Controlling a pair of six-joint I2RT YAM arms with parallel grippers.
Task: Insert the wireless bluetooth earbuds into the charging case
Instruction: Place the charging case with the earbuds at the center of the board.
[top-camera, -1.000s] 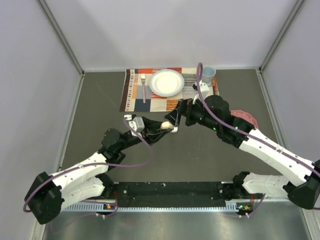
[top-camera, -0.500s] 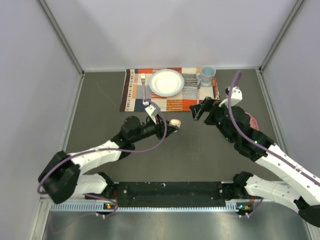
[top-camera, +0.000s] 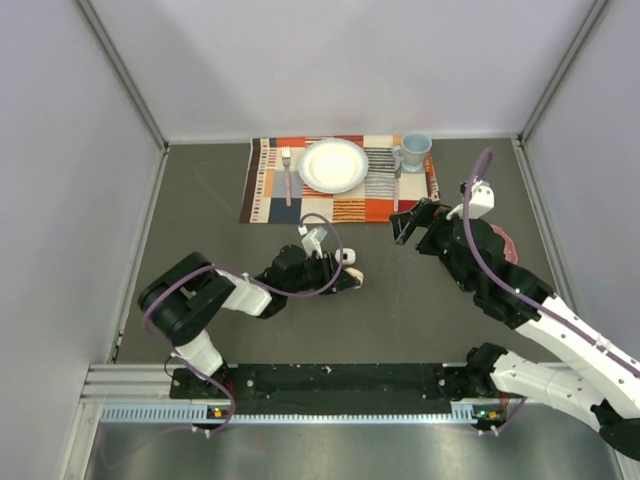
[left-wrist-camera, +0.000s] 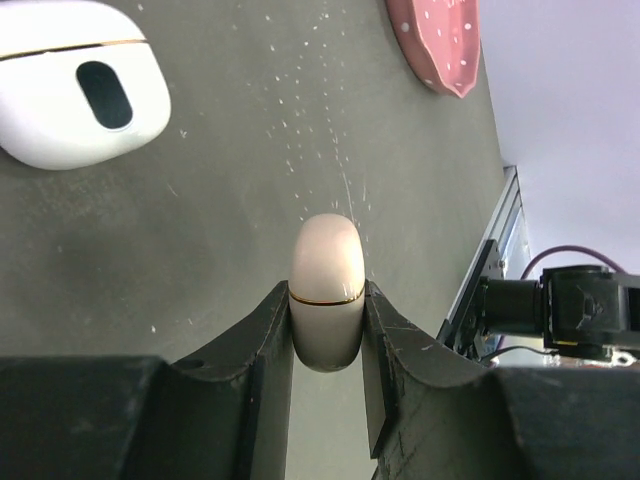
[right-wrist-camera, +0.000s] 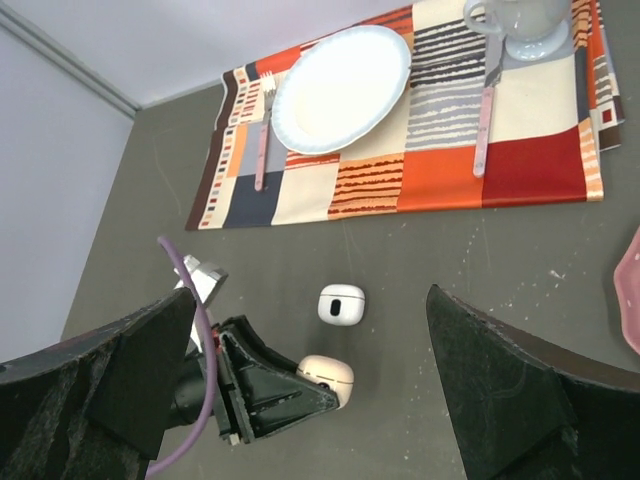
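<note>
**A:** Where does the charging case (left-wrist-camera: 326, 290) sit?

**B:** Your left gripper (left-wrist-camera: 325, 300) is clamped on it, closed, over bare table (right-wrist-camera: 450, 260). A white case (right-wrist-camera: 341, 304) lies just beside, with the placemat (right-wrist-camera: 440, 180) edge beyond. Your right gripper (right-wrist-camera: 310, 295) hangs wide open and holds nothing.

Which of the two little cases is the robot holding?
The cream-coloured case with the thin gold seam, pinched in the left gripper. The white case with a dark oval lies on the table, untouched.
</note>
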